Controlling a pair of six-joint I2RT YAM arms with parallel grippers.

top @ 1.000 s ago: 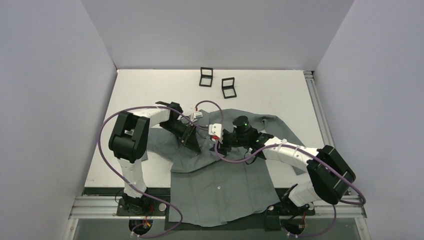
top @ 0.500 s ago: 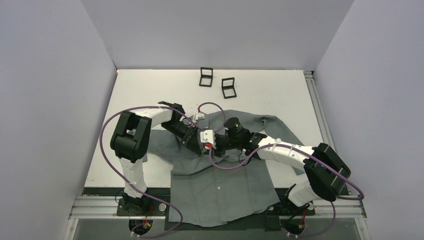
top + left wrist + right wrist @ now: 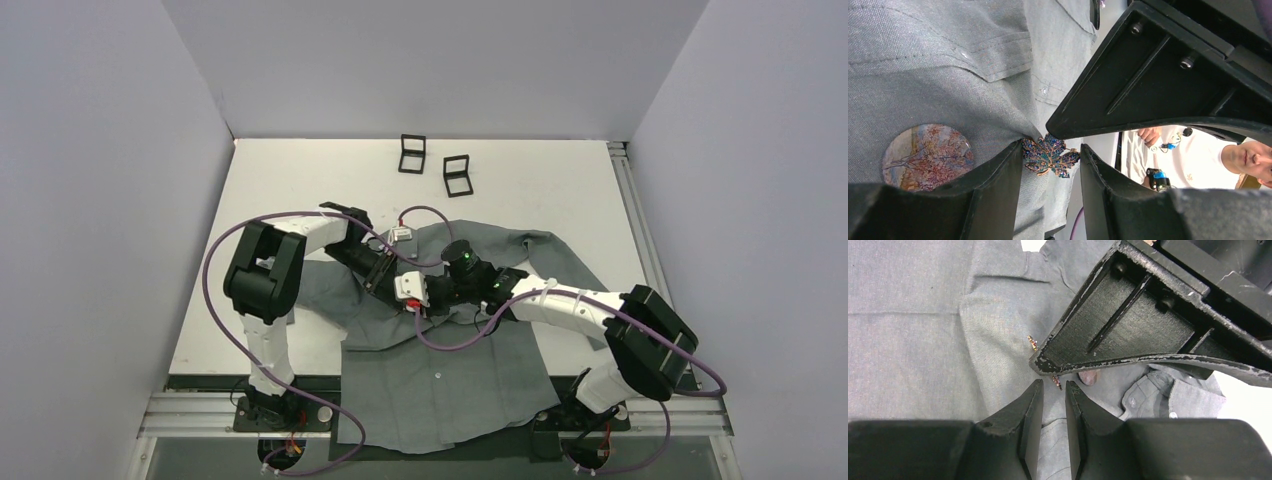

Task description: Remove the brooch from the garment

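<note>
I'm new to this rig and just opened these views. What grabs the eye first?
A jewelled maple-leaf brooch on the grey shirt sits between the fingers of the left tool, with the tip of the right tool right beside it. A round tree-picture disc lies on the shirt next to them.

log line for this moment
left gripper: shut on leaf pin | right gripper: narrowly open at its edge | disc brooch: on shirt

My left gripper (image 3: 1051, 150) and my right gripper (image 3: 1054, 387) are squeezed tip to tip over the shirt (image 3: 440, 390), so neither can push forward. A leaf pin (image 3: 1050, 156) fills the gap between my left fingers (image 3: 998, 200). Farther back, two black boxes (image 3: 457, 175) stand on the table (image 3: 300, 180).
</note>
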